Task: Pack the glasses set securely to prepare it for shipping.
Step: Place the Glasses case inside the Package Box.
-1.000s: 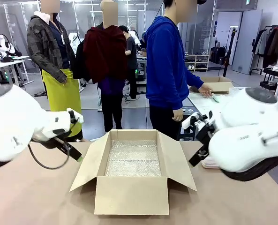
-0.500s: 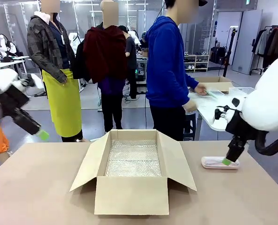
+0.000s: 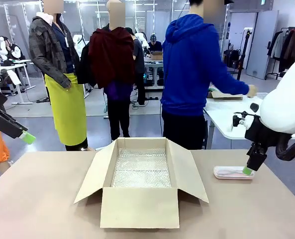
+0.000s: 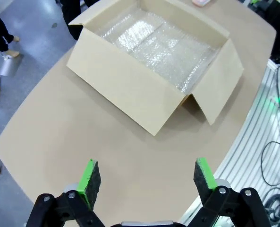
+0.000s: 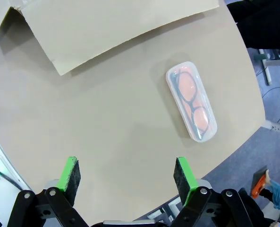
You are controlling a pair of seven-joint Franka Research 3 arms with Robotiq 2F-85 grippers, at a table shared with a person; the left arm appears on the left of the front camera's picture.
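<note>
We are holding the left gripper [image 4: 144,176] and right gripper [image 5: 127,176] spread apart; the pink case [image 5: 191,101] is lying at the box's [image 3: 140,206] 3 o'clock.

Matt cardboard box [image 3: 140,206], glossy bubble wrap [image 3: 141,169], pink case [image 5: 191,101] of smooth translucent plastic

Robotics lab: white worktables [image 3: 226,117], glass partitions [image 3: 90,17], clothes rack [image 3: 289,47].
</note>
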